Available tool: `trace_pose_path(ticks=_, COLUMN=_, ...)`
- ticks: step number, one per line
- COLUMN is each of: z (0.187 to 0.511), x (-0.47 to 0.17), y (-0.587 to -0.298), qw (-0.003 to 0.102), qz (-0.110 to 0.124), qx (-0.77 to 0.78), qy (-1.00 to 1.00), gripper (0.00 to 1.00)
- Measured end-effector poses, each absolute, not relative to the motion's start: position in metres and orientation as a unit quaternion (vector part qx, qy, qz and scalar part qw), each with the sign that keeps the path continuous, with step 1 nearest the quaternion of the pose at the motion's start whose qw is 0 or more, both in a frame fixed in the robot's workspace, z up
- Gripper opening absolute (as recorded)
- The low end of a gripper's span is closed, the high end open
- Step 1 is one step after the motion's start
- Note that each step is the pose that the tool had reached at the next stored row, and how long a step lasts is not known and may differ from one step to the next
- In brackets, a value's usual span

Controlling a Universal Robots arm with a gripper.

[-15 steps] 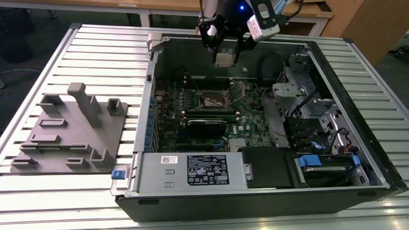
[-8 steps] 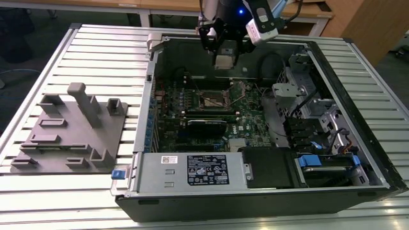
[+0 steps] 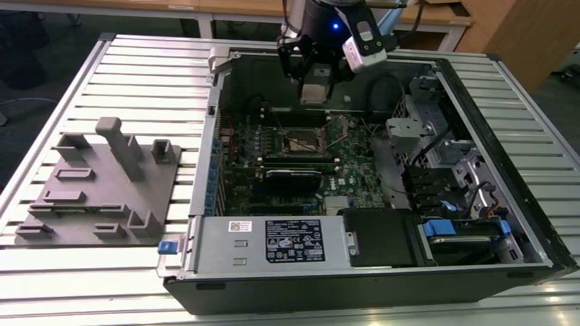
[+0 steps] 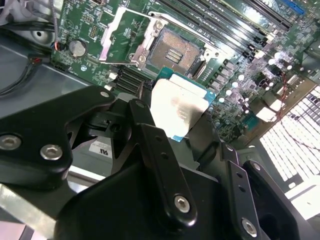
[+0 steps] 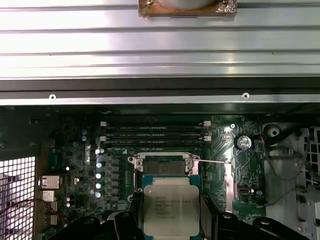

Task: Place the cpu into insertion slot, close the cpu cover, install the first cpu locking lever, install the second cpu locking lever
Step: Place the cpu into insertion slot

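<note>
My gripper (image 3: 314, 92) hangs over the open computer case, shut on the cpu (image 3: 313, 93). In both wrist views the cpu (image 5: 170, 205) (image 4: 177, 105) is a silver-faced square chip clamped between the black fingers (image 5: 125, 222), a little above the motherboard. The insertion slot (image 3: 305, 142) (image 5: 164, 165) (image 4: 175, 52) lies beneath and just ahead of the chip, with its dark contact field exposed. The cpu cover (image 4: 107, 40) stands swung open beside the socket. A thin wire locking lever (image 5: 215, 161) sticks out unlatched next to the socket.
The motherboard sits deep in the black case (image 3: 471, 136), with memory slots (image 5: 155, 132) beside the socket, a black expansion card (image 3: 292, 178), cables and drive bays (image 3: 453, 190), and a power supply (image 3: 272, 241). A grey fixture block (image 3: 100, 183) rests on the slatted table at the exterior view's left.
</note>
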State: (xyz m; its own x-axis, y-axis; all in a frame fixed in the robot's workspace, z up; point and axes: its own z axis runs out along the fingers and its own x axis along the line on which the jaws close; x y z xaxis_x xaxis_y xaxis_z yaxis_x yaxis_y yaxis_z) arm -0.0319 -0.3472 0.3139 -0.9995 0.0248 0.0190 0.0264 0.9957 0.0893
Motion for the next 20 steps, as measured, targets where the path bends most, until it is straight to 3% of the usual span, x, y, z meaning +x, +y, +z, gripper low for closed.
trace_pose_path(ticks=20, z=0.301, x=-0.032, y=-0.347, qw=0.009, qz=-0.044, qx=-0.013, qy=-0.999, gripper=0.54)
